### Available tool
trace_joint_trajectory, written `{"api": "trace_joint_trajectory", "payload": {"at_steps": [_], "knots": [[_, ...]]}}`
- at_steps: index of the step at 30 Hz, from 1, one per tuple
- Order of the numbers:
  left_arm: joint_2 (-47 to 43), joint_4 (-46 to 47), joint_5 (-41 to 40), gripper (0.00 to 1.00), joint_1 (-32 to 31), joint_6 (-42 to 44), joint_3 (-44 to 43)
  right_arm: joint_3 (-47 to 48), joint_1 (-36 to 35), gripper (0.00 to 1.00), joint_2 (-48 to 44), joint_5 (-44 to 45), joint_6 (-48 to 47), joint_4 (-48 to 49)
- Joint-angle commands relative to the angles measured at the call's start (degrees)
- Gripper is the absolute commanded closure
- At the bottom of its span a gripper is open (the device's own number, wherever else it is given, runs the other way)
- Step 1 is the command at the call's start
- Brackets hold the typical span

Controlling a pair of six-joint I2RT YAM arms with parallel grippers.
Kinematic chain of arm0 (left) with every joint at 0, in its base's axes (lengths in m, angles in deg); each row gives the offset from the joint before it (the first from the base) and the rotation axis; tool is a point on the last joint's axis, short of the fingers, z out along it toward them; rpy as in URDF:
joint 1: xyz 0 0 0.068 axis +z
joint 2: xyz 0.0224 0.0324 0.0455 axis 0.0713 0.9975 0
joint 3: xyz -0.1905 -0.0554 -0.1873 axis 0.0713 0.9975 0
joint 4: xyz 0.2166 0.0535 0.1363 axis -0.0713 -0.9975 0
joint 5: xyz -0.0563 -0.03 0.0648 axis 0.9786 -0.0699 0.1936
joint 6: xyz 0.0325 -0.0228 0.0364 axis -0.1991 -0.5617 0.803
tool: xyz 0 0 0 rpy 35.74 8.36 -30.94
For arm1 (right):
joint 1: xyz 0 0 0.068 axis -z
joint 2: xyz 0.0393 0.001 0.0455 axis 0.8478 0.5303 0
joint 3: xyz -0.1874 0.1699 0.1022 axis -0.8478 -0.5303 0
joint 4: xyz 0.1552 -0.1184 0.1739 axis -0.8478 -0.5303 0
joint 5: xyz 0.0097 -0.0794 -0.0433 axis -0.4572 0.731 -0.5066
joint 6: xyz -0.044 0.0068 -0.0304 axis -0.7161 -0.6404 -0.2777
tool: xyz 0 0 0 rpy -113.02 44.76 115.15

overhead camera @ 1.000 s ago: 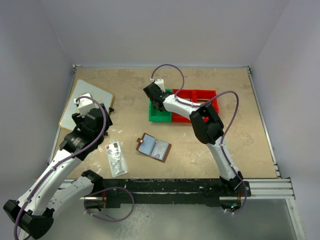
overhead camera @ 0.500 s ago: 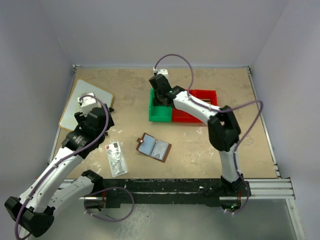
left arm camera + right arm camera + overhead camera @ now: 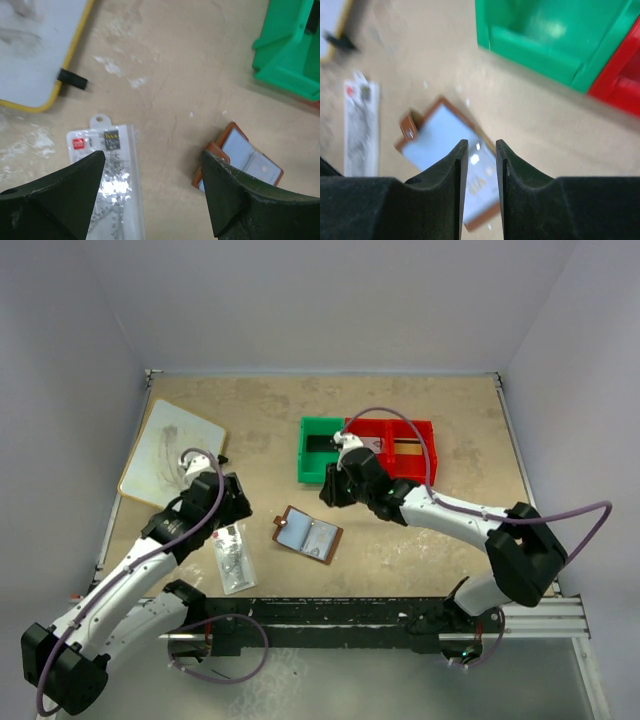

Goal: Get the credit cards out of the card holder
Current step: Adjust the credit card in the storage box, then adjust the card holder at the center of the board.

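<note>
On the tan table (image 3: 260, 410), the wallet (image 3: 308, 534) lies open; left gripper (image 3: 152, 159) wide, right gripper (image 3: 480, 148) narrowly parted, empty.

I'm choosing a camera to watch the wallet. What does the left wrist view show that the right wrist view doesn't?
Left wrist only: the left gripper, jaws wide apart, and a broad stretch of the whiteboard. Right wrist only: the right gripper, jaws narrowly apart, and a clear stretch of the red bin. Both: the open card holder, the green bin and the packet.
</note>
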Motion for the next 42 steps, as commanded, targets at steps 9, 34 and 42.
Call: {"api": "trace_joint_trajectory", "payload": {"at_steps": [9,34,42], "knots": [[-7.0,13.3,23.6,0.26,0.1,-15.2,12.7,-4.8,-1.7,0.62,2.0,-8.0,-0.8,1.6],[1.0,27.0,22.0,0.44,-11.8,-22.9,20.9,-6.1,-1.7,0.66,9.0,-7.5,-1.1,1.5],[5.3,33.6,23.9,0.69,-12.8,-22.1,21.9,-9.5,-1.8,0.71,8.4,-8.7,0.4,2.5]]}}
